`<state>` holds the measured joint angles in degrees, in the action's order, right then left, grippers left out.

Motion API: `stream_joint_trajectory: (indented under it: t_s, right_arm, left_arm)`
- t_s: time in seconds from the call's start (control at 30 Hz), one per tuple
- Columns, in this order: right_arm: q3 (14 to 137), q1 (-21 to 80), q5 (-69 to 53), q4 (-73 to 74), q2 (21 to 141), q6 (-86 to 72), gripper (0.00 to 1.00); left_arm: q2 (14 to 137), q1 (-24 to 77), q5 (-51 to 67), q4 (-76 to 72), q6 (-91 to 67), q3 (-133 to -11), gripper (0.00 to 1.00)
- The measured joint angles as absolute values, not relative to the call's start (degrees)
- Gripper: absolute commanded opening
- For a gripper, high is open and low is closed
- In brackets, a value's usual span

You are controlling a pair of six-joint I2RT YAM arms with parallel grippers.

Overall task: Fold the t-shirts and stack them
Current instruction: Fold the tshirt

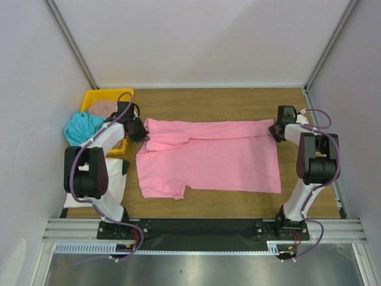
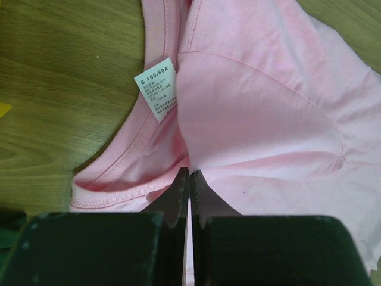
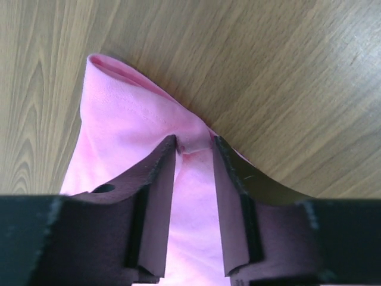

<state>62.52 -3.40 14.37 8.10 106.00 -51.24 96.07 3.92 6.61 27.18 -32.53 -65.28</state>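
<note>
The bright pink t-shirt (image 1: 208,161) lies spread on the wooden table, its far edge folded over toward the near side. My left gripper (image 1: 144,136) is shut on its cloth near the collar (image 2: 189,173), beside the white size label (image 2: 156,88). My right gripper (image 1: 275,132) is at the shirt's far right corner, jaws apart with pink cloth (image 3: 119,119) lying between the fingertips (image 3: 195,143). The turquoise shirt (image 1: 80,126) is bunched at the left. The brown-pink shirt (image 1: 102,108) lies in the tray. The cream-white shirt (image 1: 116,182) lies under my left arm.
A yellow plastic tray (image 1: 107,93) stands at the far left corner. White walls close in the table on three sides. Bare wood (image 1: 226,98) shows beyond the pink shirt, and a narrow strip (image 1: 238,205) in front of it.
</note>
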Motion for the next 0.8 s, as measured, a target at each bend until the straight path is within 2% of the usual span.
stream_joint_trajectory:
  t_s: [0.27,0.37,0.43,0.47,0.53,0.57,0.67,0.8]
  right_arm:
    - [63.00,-3.38,14.68,7.92,106.30,-50.37,0.10]
    - [64.03,-3.27,15.35,8.45,106.30,-49.17,0.09]
    - [64.90,-3.16,15.99,8.84,106.30,-47.79,0.13]
    - [65.32,-3.09,16.25,9.02,106.30,-47.16,0.24]
    - [65.80,-2.94,16.99,9.13,106.30,-45.60,0.38]
    - [65.89,-2.92,17.23,9.15,106.28,-45.01,0.49]
    - [65.93,-2.85,17.58,9.21,106.30,-43.20,0.60]
    - [65.89,-2.85,16.80,9.10,106.28,-42.65,0.61]
  left_arm:
    - [96.09,3.88,6.17,27.29,-32.42,-65.28,0.00]
    - [96.09,3.70,6.15,27.53,-32.29,-65.28,0.00]
    - [96.09,3.49,6.15,27.59,-31.92,-65.30,0.00]
    - [96.09,3.38,6.15,27.62,-31.86,-65.32,0.00]
    - [96.09,3.18,6.11,27.59,-31.75,-65.39,0.00]
    - [96.09,3.07,6.02,27.62,-31.46,-65.39,0.00]
    - [96.09,2.85,5.98,27.59,-31.44,-65.41,0.00]
    - [96.09,2.81,6.00,27.57,-31.44,-65.39,0.00]
